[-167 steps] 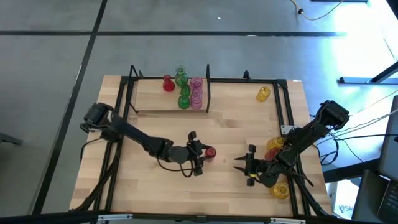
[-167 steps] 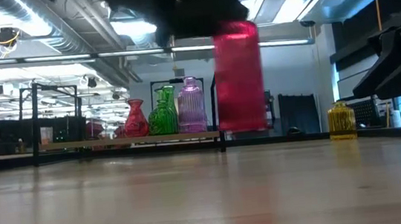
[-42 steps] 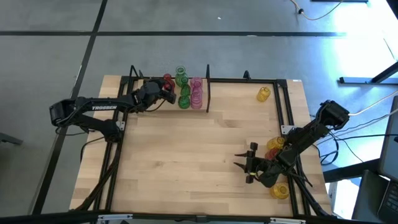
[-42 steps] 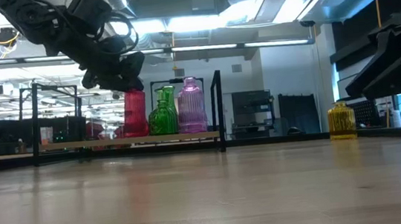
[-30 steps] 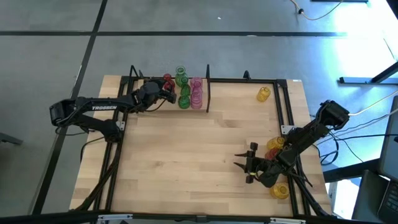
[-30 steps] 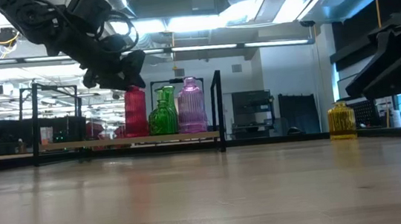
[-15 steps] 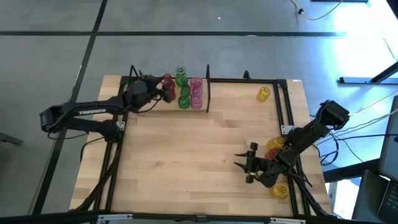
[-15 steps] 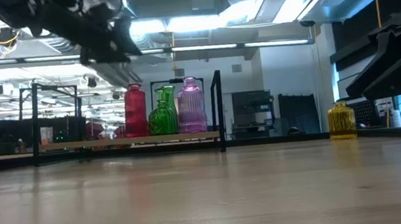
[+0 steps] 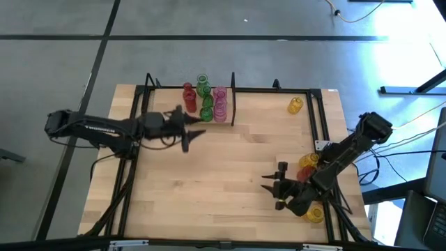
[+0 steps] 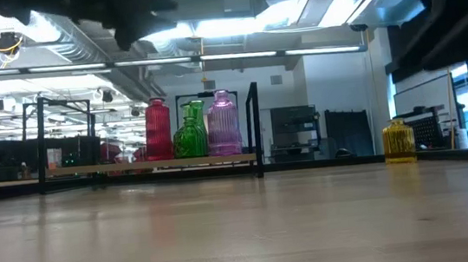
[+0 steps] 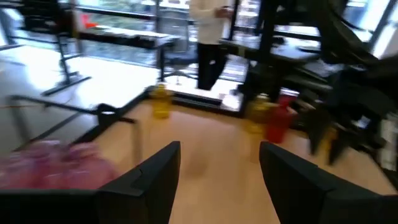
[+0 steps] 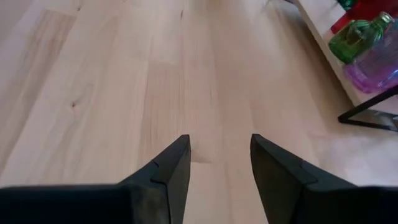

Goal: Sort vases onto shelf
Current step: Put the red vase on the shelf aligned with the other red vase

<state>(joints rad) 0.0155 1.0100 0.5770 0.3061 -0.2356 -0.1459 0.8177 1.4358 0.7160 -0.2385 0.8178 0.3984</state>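
Fingers of our left gripper [image 9: 196, 132] are spread and empty, just near of the shelf [image 9: 167, 116], where vases [image 9: 205, 101] stand. We should swing right toward the stray vases [image 9: 306, 164] beside our right gripper [image 9: 272, 187], open and empty.

The light-wood desk [image 9: 209, 181] carries the shelf [image 9: 167, 115] at its far edge, where red, green and pink vases [image 9: 205, 101] stand clustered beside the black divider [image 9: 233, 97]. One yellow vase [image 9: 295, 105] stands apart.
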